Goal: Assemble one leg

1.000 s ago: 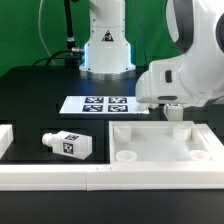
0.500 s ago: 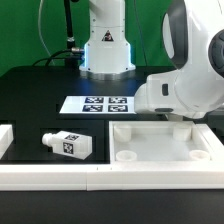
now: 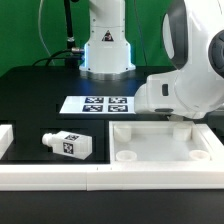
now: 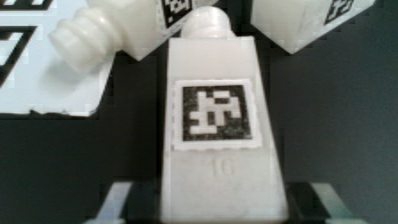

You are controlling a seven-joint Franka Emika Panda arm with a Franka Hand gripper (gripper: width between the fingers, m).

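In the wrist view a white leg (image 4: 217, 90) with a black-and-white tag lies lengthwise between my fingers (image 4: 128, 200). My gripper (image 4: 224, 198) is closed on its near end, with the jaws against both its sides. Two more legs (image 4: 103, 35) (image 4: 299, 25) lie just beyond its tip. In the exterior view my gripper (image 3: 177, 119) is low behind the far edge of the white panel (image 3: 160, 140), mostly hidden by the arm, and the held leg is mostly hidden. Another leg (image 3: 68, 145) lies alone at the exterior view's left.
The marker board (image 3: 98, 104) lies in front of the robot base (image 3: 106, 50); its edge shows in the wrist view (image 4: 22, 55). A low white rail (image 3: 60, 178) runs along the front, with a white block (image 3: 5, 135) at the exterior view's far left.
The arm dropped lower over the panel's far edge between one second and half a second ago. Since then nothing has visibly moved.
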